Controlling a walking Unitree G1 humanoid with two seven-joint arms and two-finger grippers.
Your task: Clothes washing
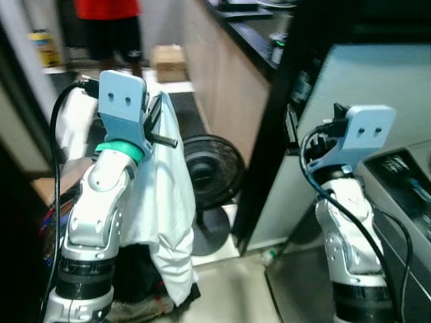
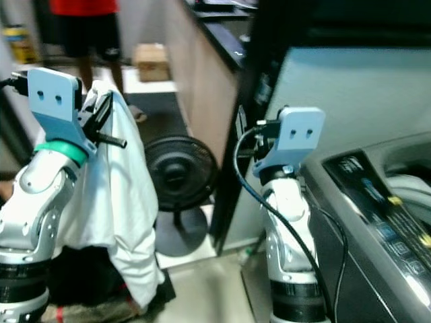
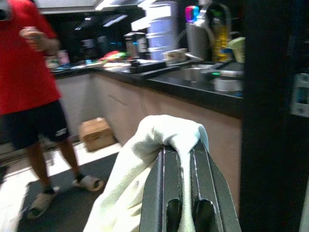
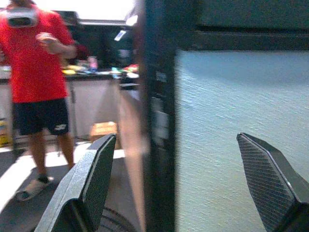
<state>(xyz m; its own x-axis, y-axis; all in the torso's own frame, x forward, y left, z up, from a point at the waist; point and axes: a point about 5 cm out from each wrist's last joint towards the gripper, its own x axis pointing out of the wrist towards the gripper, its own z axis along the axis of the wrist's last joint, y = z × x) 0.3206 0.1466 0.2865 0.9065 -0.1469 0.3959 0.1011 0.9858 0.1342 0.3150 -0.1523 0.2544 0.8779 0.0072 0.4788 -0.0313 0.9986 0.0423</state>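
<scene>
- Left arm filled the lower left of the head views, forearm raised upright, wrist with a green band bent forward at the top.
- Left gripper [image 3: 179, 159] was pinched tight on a white garment [image 1: 168, 202]; in the left wrist view the cloth bunched over the fingertips and ran down between the two black fingers [image 3: 161, 193].
- Garment hung down from the gripper along the arm's inner side, left of centre in the left eye view, its hem reaching near the floor over a dark pile of clothes [image 1: 138, 282] at lower left.
- Right arm stood at lower right of the left eye view, forearm upright too, black cable looping off the wrist.
- Right gripper [image 4: 176, 188] was spread wide, nothing between the fingers [image 4: 91, 188]; it faced a pale textured wall panel [image 4: 231, 111] and a dark post [image 1: 283, 121].
- Washing machine [image 2: 377, 229] sat at the lower right edge of the right eye view, just beside the right arm, dark control panel on top, something pale visible inside the tub.
- Black floor fan [image 1: 212, 171] stood at centre, behind the hanging garment, round base on the light floor.
- Dark countertop [image 1: 252, 30] with cabinets ran up the upper centre.
- Cardboard box [image 1: 168, 62] lay on the floor at upper centre-left.
- Person in a red shirt and dark shorts [image 1: 111, 27] stood at the top left, farthest back.
</scene>
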